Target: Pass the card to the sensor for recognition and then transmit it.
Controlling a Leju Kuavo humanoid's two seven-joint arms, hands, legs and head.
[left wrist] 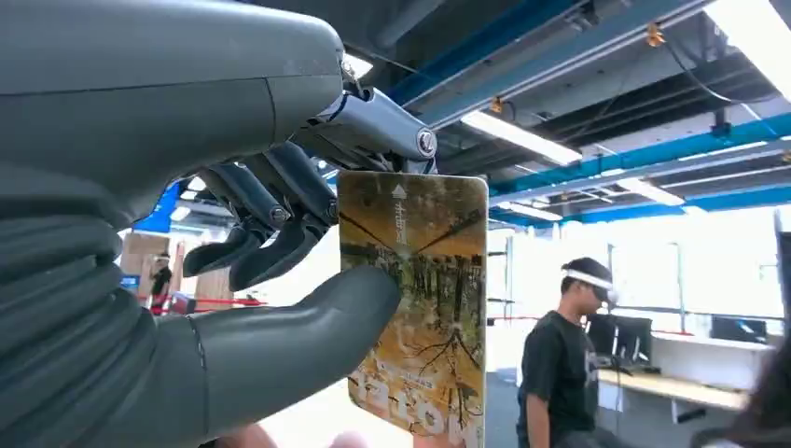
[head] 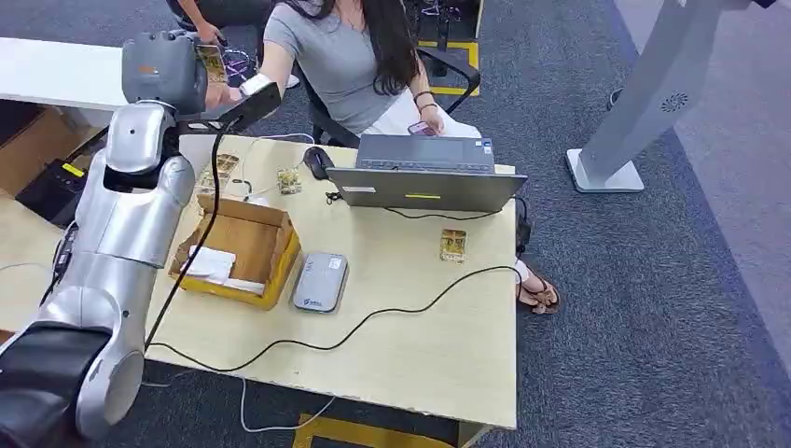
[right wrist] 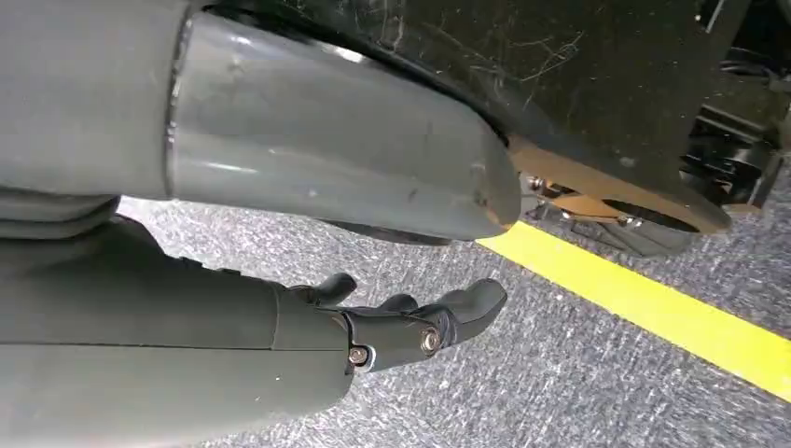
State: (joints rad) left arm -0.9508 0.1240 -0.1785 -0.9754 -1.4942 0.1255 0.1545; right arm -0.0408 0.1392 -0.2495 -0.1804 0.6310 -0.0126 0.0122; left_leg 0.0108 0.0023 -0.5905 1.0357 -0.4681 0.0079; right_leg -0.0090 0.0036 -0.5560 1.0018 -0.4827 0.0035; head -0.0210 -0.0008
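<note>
My left hand point(head: 168, 70) is raised high past the table's far left corner and pinches a yellow-brown picture card point(head: 213, 61) between thumb and fingers. In the left wrist view the card point(left wrist: 420, 308) stands upright, with the thumb point(left wrist: 308, 327) pressed on its face. A person's hand point(head: 222, 93) reaches up just under the card. The grey sensor box point(head: 319, 281) lies on the table beside the cardboard box. Another card point(head: 453, 245) lies near the laptop. My right hand point(right wrist: 410, 322) hangs over the carpet, its fingers loosely apart and holding nothing.
A grey laptop point(head: 424, 177) stands at the table's far edge, with a seated person point(head: 345, 56) behind it. An open cardboard box point(head: 238, 247), a mouse point(head: 318, 161), small items point(head: 289, 180) and black cables point(head: 373, 317) lie on the wooden table point(head: 420, 355). A white stand point(head: 644, 103) rises at the right.
</note>
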